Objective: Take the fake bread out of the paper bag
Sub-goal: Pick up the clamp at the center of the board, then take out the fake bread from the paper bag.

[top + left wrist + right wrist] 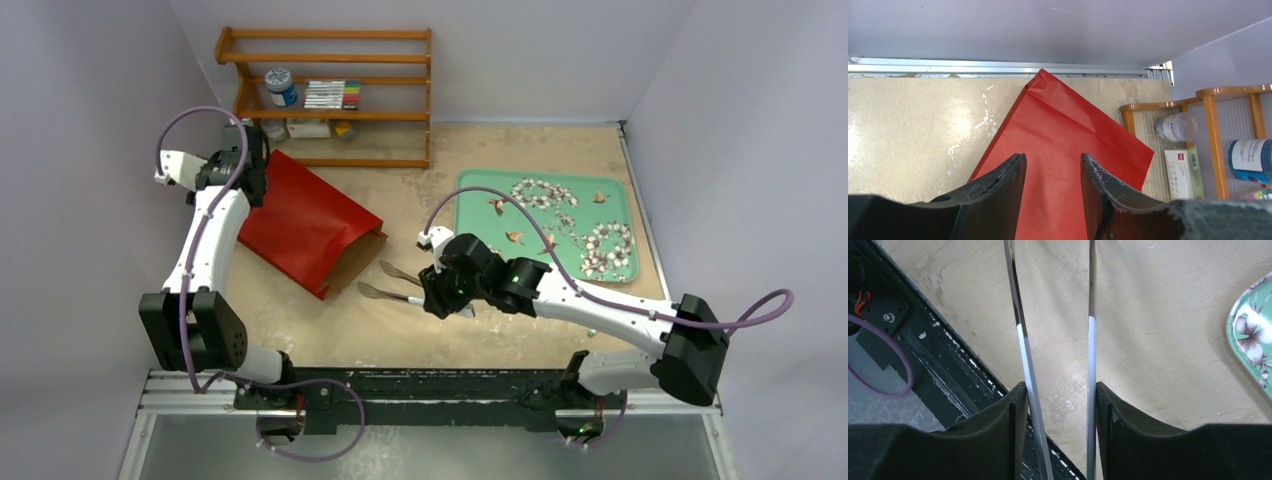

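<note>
The paper bag lies flat on the table, glossy red, with its brown open mouth facing right. It also shows in the left wrist view. No fake bread is in view. My left gripper is open and hovers over the bag's closed far-left end, with the red paper showing between its fingers. My right gripper is shut on the metal tongs, whose two arms stay spread. The tongs' tips point at the bag's mouth, just short of it.
A green floral tray lies at the back right, its corner showing in the right wrist view. A wooden shelf with a bottle and a box stands behind the bag. The black base rail runs along the near edge.
</note>
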Available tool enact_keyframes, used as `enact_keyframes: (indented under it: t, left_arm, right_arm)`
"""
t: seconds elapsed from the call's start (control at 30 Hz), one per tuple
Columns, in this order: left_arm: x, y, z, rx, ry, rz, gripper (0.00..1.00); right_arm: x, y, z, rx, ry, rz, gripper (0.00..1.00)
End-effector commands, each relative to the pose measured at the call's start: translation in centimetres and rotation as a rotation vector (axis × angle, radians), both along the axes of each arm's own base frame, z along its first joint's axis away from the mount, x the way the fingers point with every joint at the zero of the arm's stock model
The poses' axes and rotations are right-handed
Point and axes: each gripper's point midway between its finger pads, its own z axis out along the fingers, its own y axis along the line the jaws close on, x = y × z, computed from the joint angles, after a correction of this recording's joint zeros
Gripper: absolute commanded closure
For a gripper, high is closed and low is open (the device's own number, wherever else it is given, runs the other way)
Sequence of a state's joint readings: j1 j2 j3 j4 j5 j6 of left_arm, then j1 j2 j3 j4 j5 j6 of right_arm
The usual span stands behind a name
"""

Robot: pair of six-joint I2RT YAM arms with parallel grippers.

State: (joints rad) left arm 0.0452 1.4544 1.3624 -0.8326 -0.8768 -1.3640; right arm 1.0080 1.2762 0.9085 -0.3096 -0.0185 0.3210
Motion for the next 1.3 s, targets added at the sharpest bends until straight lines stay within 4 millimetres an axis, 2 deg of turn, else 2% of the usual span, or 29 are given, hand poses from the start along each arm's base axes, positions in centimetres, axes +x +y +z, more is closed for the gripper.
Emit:
enact_keyframes:
  t: [0.0, 0.27, 0.43, 0.87, 1.07, 1.27]
  left_arm:
    - [0.7, 1.0, 1.0, 0.017, -0.025, 0.013, 0.56]
    - [0.9, 1.9, 0.5, 0.016, -0.009, 0.031, 0.56]
    - [1.1, 2.5, 0.3, 0.021, 0.009, 0.04, 0.55]
    - [2.6, 3.5, -1.6, 0.016, 0.056, 0.058, 0.55]
    - [3.5, 3.8, -2.4, 0.021, 0.08, 0.055, 0.55]
    - [4.2, 4.2, -3.2, 0.026, 0.099, 0.053, 0.55]
  right_arm:
    - [0.8, 2.0, 4.5, 0.111, -0.058, 0.011, 0.52]
    - [2.1, 3.5, 6.2, 0.146, -0.103, 0.004, 0.52]
    - [2.9, 5.0, 6.1, 0.164, -0.109, 0.01, 0.52]
    - [6.5, 10.4, 3.4, 0.186, -0.144, 0.01, 0.52]
    - [8.9, 12.6, 2.6, 0.19, -0.191, -0.015, 0.52]
    - [11.6, 14.9, 0.7, 0.151, -0.234, -0.044, 0.52]
